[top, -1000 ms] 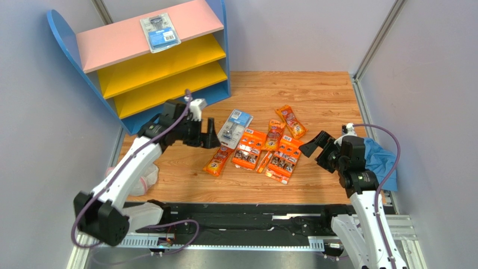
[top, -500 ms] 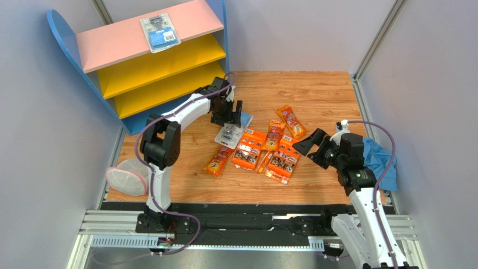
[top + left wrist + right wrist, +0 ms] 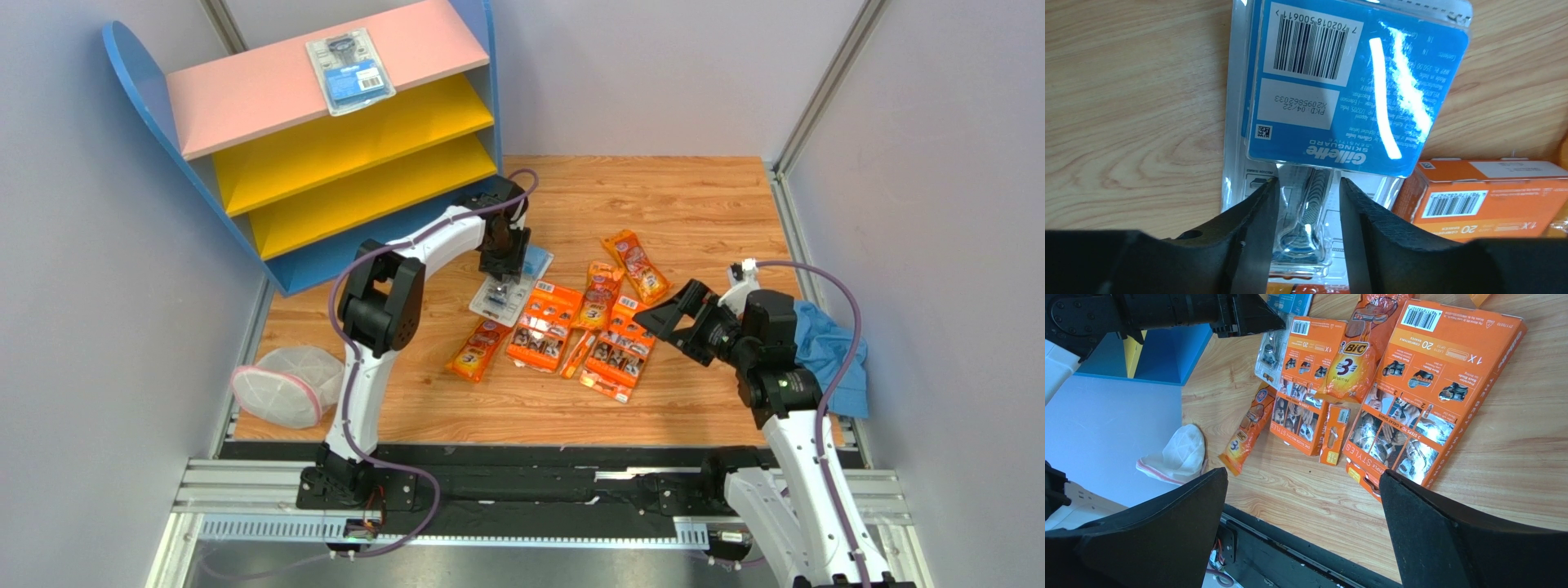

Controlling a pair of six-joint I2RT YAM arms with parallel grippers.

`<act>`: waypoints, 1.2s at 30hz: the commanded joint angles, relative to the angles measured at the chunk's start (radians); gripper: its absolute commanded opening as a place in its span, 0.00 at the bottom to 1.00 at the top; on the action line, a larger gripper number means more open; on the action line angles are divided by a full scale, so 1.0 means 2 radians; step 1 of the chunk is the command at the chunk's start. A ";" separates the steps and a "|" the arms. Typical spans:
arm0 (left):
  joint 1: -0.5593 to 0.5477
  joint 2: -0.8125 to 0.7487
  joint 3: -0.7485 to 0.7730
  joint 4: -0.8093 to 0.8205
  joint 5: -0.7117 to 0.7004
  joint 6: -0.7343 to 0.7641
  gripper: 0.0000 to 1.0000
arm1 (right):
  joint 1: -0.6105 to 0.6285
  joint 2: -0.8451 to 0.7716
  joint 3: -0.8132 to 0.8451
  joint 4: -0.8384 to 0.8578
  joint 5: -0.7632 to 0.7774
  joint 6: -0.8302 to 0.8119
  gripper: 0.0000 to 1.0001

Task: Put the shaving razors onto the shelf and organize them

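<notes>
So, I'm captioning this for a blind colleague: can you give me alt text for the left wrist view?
The two black fingers of the left gripper straddle the clear razor bubble of a blue-backed blister pack lying on the wooden table; whether they touch it is unclear. An orange razor card lies at lower right.

Shelf (image 3: 245, 92): upright, far-left corner of tabletop (image 3: 687, 208). One clear blister pack (image 3: 350, 71) lies flat on pink top board. Second blister pack (image 3: 1352, 92) flat mid-tabletop, barcode up, touching overlapped orange packs (image 3: 546, 325).
</notes>
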 commanded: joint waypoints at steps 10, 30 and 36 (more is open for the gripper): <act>-0.011 -0.052 -0.023 -0.025 -0.070 -0.012 0.00 | 0.040 0.033 0.062 -0.011 -0.025 -0.021 0.99; -0.014 -0.402 -0.263 0.109 0.123 -0.259 0.00 | 0.390 0.141 0.112 0.169 0.281 0.061 0.97; -0.019 -0.445 -0.289 0.119 0.143 -0.279 0.00 | 0.408 0.206 0.133 0.216 0.290 0.065 0.93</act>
